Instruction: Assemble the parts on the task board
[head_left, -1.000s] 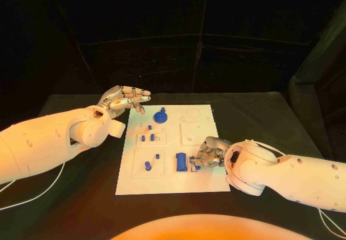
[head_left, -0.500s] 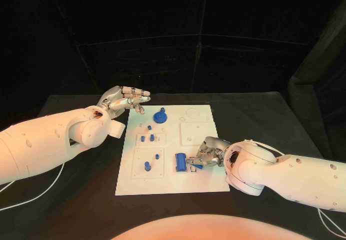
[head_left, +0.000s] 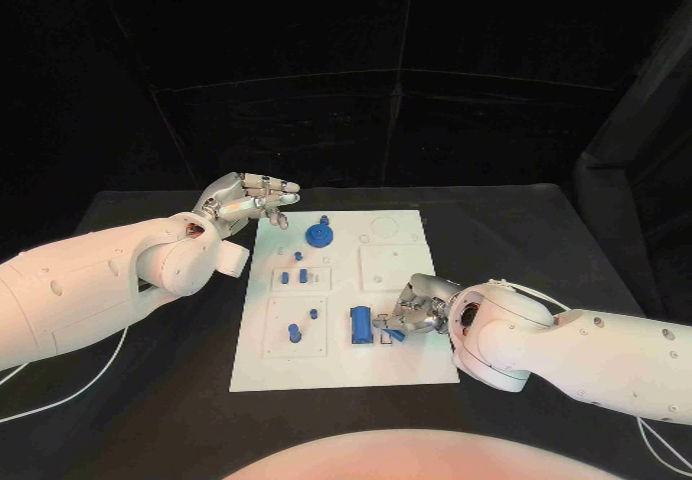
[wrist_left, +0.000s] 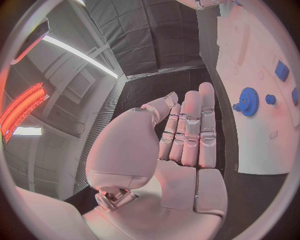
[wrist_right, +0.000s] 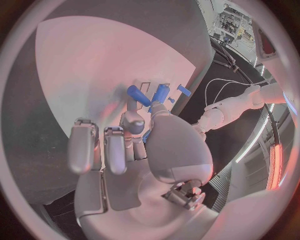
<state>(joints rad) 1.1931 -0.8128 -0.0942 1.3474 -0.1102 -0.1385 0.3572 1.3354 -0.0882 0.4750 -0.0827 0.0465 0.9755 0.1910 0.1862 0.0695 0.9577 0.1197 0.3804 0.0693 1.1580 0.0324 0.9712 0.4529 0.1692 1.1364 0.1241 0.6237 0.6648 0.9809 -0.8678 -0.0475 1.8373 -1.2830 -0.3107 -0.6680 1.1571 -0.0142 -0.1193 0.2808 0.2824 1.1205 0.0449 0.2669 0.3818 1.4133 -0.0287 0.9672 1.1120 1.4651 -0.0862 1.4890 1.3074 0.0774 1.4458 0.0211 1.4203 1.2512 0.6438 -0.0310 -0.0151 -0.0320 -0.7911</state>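
Observation:
The white task board (head_left: 346, 370) lies in the middle of the black table. On it stand a blue gear (head_left: 319, 236), a few small blue pieces (head_left: 296, 275), two blue pegs (head_left: 296, 330) and an oblong blue block (head_left: 359, 325). My right hand (head_left: 411, 312) rests low over the board's right side, just right of the block, and pinches a small blue part (head_left: 389, 336) at its fingertips. The right wrist view shows that part (wrist_right: 145, 136) between the thumb and a finger. My left hand (head_left: 248, 200) hovers off the board's far left corner, fingers straight, holding nothing. The gear (wrist_left: 249, 101) lies beyond its fingers (wrist_left: 187, 130).
Black table (head_left: 548, 240) surrounds the board on all sides, with black curtain behind. White cables (head_left: 58, 395) trail on the table at the near left. My right forearm (head_left: 577, 350) lies across the near right of the table.
My right hand has risen slightly with the small part in its fingertips. The left hand has stayed in place.

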